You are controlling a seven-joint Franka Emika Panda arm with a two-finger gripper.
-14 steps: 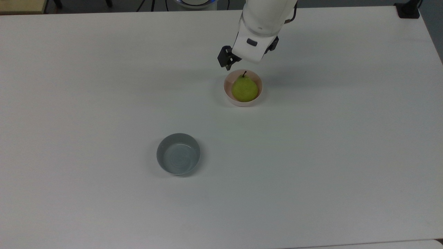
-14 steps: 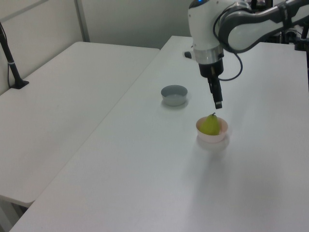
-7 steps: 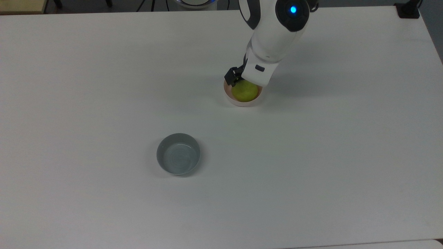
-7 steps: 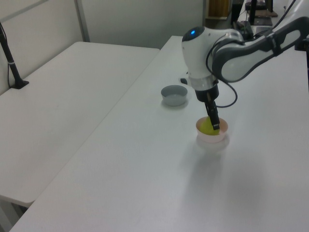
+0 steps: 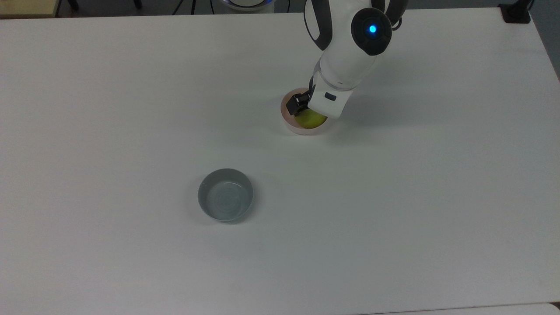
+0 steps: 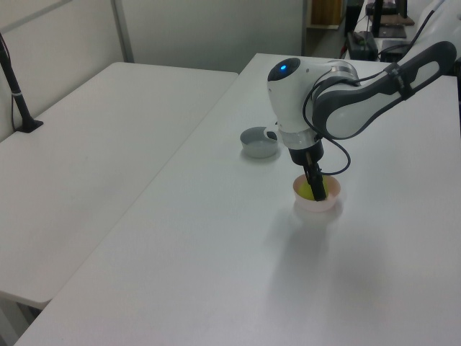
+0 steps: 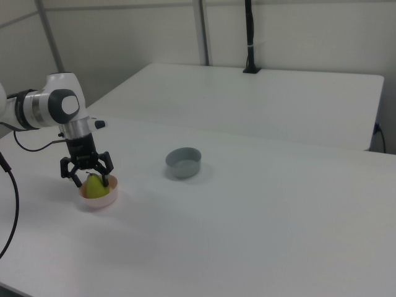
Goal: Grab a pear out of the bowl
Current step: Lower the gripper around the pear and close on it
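The yellow-green pear (image 5: 311, 120) lies in the pale pink bowl (image 5: 288, 121) on the white table, mostly hidden under the arm in the top view. My gripper (image 7: 92, 180) is lowered into the bowl and stands open. In the right view its two dark fingers (image 7: 77, 178) straddle the pear (image 7: 94, 187), one on each side, above the bowl's rim (image 7: 99, 202). The left view shows the gripper (image 6: 315, 192) reaching straight down into the bowl (image 6: 317, 207), with a little of the pear (image 6: 309, 193) beside it.
An empty grey-blue bowl (image 5: 225, 194) sits apart from the pink one, toward the top view's lower left; it appears as the grey-blue bowl (image 7: 184, 162) in the right view. A second white table (image 7: 260, 99) stands beyond. A black post (image 6: 16, 86) rises from that table.
The arm has swung over the pink bowl and dropped, bringing the open gripper from above the bowl's far rim down around the pear. Pear and both bowls stay in place.
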